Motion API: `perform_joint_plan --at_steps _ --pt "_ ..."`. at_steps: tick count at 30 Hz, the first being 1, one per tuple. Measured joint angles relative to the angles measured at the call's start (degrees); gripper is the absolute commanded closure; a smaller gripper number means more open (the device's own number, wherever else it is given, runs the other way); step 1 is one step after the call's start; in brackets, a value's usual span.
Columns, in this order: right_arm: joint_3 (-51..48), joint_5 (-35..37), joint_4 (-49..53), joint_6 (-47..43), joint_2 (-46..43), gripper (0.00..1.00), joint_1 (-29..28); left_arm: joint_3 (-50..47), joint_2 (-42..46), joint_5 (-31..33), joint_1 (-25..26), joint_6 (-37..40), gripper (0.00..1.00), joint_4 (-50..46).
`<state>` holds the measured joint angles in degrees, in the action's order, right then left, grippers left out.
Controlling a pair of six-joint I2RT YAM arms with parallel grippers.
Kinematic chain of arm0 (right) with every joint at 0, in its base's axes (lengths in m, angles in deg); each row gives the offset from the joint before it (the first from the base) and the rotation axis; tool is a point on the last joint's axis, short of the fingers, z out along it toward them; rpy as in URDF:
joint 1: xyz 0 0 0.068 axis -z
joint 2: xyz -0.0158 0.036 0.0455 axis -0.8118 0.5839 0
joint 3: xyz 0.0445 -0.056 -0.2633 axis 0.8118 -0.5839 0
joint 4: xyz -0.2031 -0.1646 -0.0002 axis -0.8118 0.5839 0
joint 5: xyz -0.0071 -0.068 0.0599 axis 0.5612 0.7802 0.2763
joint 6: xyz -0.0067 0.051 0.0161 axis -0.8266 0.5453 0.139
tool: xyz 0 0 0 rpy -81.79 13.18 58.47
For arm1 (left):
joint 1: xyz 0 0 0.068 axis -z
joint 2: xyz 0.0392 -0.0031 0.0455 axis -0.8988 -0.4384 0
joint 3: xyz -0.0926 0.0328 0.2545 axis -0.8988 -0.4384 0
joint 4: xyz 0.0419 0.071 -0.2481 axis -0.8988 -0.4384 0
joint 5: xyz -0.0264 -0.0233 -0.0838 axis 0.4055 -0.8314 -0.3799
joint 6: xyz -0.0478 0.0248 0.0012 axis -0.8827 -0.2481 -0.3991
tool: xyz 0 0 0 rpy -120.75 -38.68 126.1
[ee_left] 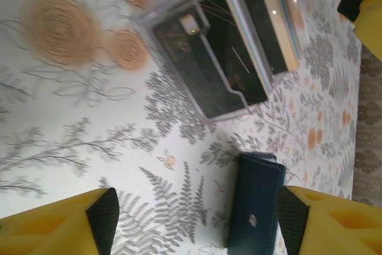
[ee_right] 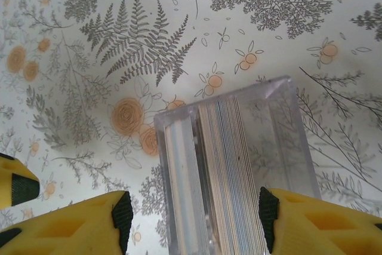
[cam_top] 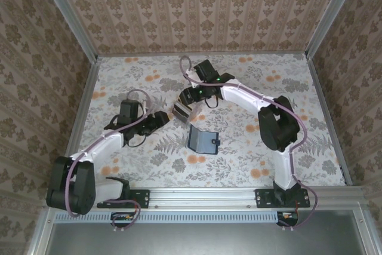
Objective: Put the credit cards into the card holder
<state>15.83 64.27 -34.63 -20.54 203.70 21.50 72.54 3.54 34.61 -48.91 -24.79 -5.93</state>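
The left gripper (ee_left: 198,210) is partly open and holds nothing. To its right, the dark blue card holder (ee_left: 256,207) sits on the flowery table (ee_left: 59,117). The credit cards (ee_right: 230,171) stand in a clear box (ee_right: 280,141) near it. The right gripper (ee_right: 196,218) hangs open over that box.

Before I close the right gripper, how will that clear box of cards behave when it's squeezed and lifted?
The clear box looks like rigid, glossy plastic, so it should probably hold its shape but may slip. The cards stand on edge inside, filling only part, so tilting could let them shift or spill.
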Motion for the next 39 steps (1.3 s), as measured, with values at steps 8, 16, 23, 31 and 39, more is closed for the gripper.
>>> perform_joint_plan --at_steps 8,16,23,31,39 --pt "7.5 0.3 6.4 -1.5 6.9 0.37 0.0 -0.9 -0.9 1.4 -4.1 -2.2 0.31 -0.4" --pt "10.8 0.3 10.0 -2.6 9.2 0.37 -0.5 -1.0 -0.2 2.2 -6.1 -2.2 0.31 -1.9" --pt "11.8 -3.3 12.1 -2.8 10.3 0.40 -1.2 -1.6 -0.1 2.2 -6.2 -2.2 0.31 -1.9" --pt "11.6 -10.4 11.2 0.7 10.3 0.49 -0.3 -1.6 -1.2 2.0 -6.2 -2.1 0.31 -1.9" --pt "10.3 -16.7 7.1 4.8 10.2 0.67 2.3 -1.6 -1.6 1.7 -6.3 -2.1 0.31 -1.8"
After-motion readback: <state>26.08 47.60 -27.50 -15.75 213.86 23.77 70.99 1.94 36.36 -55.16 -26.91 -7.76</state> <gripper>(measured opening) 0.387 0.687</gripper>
